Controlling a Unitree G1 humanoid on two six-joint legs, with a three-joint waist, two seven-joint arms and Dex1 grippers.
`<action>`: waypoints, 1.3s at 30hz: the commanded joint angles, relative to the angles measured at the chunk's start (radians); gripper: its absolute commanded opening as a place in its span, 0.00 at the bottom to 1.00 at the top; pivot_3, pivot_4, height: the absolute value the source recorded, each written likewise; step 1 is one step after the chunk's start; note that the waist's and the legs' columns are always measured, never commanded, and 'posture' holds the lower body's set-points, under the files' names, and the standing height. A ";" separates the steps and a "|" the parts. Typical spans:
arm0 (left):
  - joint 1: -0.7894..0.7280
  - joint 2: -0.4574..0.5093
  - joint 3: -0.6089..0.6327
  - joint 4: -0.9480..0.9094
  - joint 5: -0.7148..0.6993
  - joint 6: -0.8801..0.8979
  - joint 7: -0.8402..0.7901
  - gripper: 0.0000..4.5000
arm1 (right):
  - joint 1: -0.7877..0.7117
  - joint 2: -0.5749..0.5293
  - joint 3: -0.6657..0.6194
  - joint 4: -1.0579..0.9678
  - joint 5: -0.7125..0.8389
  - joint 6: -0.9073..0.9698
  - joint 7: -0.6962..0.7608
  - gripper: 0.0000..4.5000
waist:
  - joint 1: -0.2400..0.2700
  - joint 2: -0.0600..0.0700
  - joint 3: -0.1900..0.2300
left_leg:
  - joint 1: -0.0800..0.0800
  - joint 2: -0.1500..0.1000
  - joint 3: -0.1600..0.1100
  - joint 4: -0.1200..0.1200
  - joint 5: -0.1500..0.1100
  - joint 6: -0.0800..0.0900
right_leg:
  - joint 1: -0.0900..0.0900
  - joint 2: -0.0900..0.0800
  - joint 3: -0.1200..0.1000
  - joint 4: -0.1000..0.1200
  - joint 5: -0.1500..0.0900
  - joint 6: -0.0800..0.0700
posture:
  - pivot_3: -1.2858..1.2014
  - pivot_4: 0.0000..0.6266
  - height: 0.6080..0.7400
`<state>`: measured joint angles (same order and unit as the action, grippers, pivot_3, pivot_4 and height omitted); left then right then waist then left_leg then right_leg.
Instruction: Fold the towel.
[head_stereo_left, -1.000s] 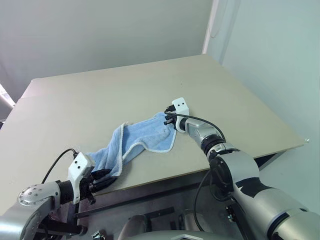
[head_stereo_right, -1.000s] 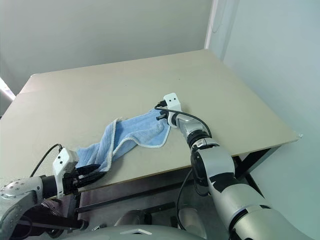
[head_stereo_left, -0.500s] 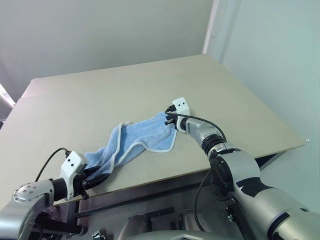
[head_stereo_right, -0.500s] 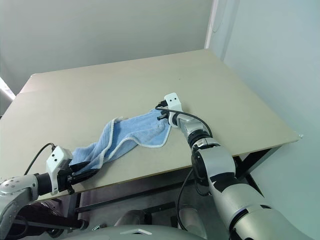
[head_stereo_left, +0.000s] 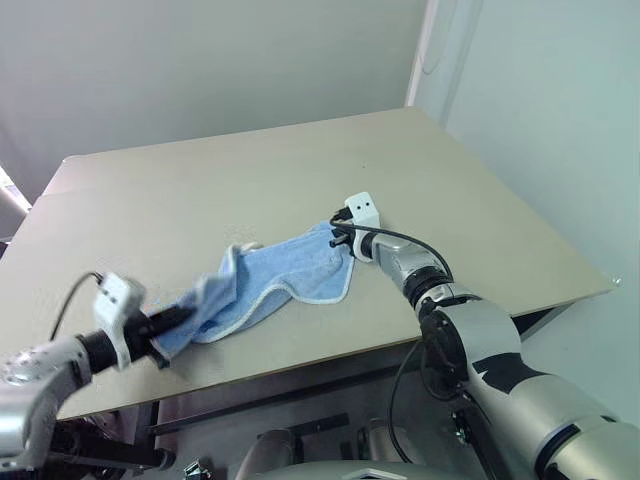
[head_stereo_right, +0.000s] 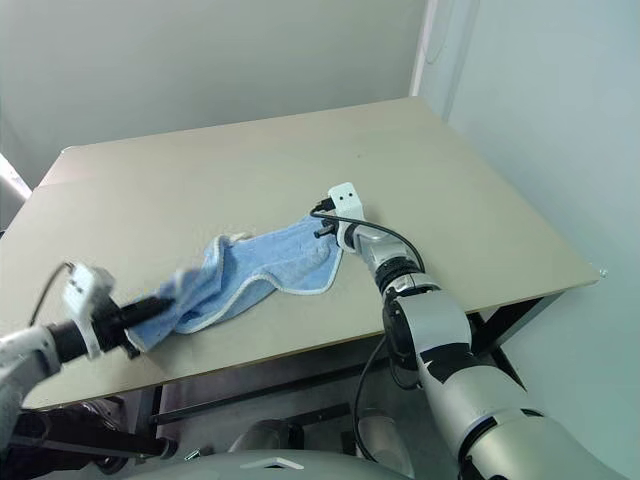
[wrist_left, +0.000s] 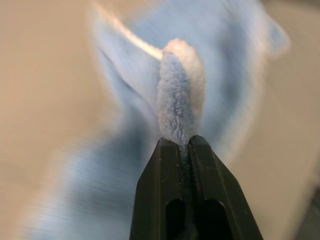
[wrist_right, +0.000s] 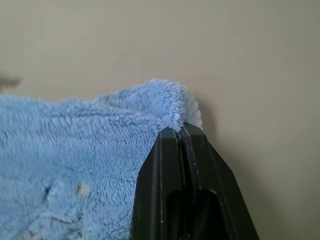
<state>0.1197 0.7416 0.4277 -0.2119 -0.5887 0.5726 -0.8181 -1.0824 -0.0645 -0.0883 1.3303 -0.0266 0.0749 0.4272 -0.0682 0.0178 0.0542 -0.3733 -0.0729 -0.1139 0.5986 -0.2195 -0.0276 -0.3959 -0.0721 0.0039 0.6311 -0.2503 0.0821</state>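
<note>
We see 1 towel (head_stereo_left: 285, 275), light blue w/ white edging, stretched across the near part of 1 beige table (head_stereo_left: 250, 180), between 2 grippers. Left gripper (wrist_left: 180, 142) has its jaws clamped on 1 end of the cloth, that end raised off the tabletop near the front edge. Right gripper (wrist_right: 181, 129) is pinched tight on the opposite corner, low at the table's surface. Middle of the towel lies rumpled on the table.

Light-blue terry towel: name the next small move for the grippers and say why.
Probably lift the left gripper and draw it outward to stretch the light-blue terry towel flat. Both grippers are shut on opposite corners, the right gripper pinning its corner at the beige table, yet the cloth between them lies bunched and creased.
</note>
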 joint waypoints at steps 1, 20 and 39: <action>-0.161 0.010 0.093 0.120 -0.031 -0.008 0.081 0.02 | -0.094 -0.024 -0.019 -0.049 0.015 -0.057 -0.011 0.00 | -0.001 0.000 0.000 | 0.000 0.000 0.000 0.000 0.001 -0.001 | 0.000 0.000 0.000 0.000 0.000 0.000 | 0.52 0.00 1.00; -1.101 0.003 -0.151 1.354 0.403 -0.761 0.177 0.02 | -0.209 -0.136 -0.079 -0.045 0.025 -0.536 -0.148 0.00 | -0.011 -0.013 -0.002 | -0.002 -0.002 0.005 -0.009 0.002 -0.004 | -0.009 0.000 0.009 0.001 0.004 0.006 | 0.52 0.00 1.00; -0.067 0.000 0.092 0.493 0.115 -0.625 -0.072 0.02 | 0.736 -0.191 -0.051 -1.017 0.506 -0.393 0.534 0.00 | -0.014 -0.014 -0.002 | 0.002 -0.001 0.002 0.001 0.001 -0.004 | -0.008 0.000 0.015 0.015 -0.002 0.003 | 0.52 0.00 1.00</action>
<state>0.0307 0.7274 0.4577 0.3427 -0.4390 -0.0854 -0.8934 -0.3617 -0.2279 -0.1221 0.4002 0.4320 -0.3798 0.9465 -0.0826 0.0043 0.0518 -0.3707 -0.0734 -0.1117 0.5991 -0.2183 -0.0320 -0.4034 -0.0718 0.0190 0.6464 -0.2550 0.0816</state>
